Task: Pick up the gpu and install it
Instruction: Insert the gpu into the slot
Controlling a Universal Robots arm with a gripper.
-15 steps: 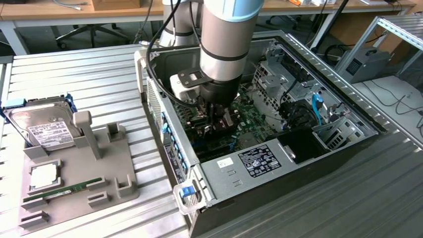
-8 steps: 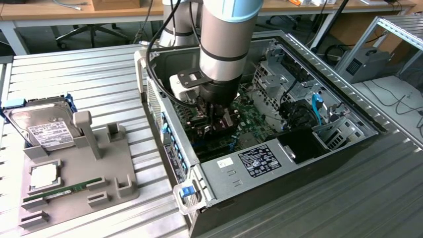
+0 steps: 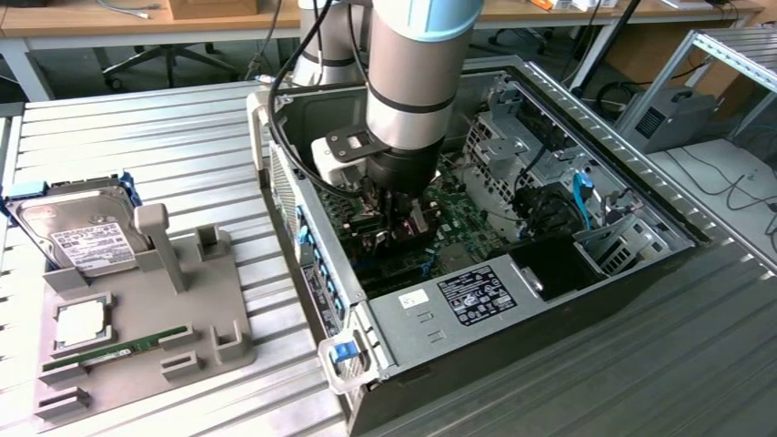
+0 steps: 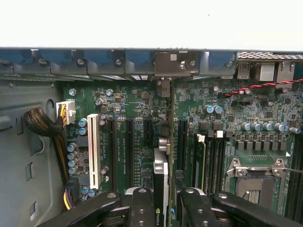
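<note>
Ribbed grey metal tabletop (image 3: 158, 146), wooden desk (image 3: 109, 18) behind, chair base (image 3: 164, 59) beneath, aluminium frame (image 3: 734, 56) at the exterior view's right

— How's the light on your end?

— In the exterior view it's soft and even for me. The ribbed silver metal table (image 3: 146, 137) has a pale sheen and only faint shadows. The open grey-and-black metal computer case (image 3: 419, 332) is dim inside, darkest under the silver tubular robot arm (image 3: 413, 82).

— And the wrist view?

— I get a blown-out white band beyond the case's rim. The green motherboard (image 4: 142, 101) is evenly lit. The black gripper (image 4: 166, 196), clamped on the edge-on silver-grey gpu (image 4: 161, 170), is nearly a silhouette.
</note>
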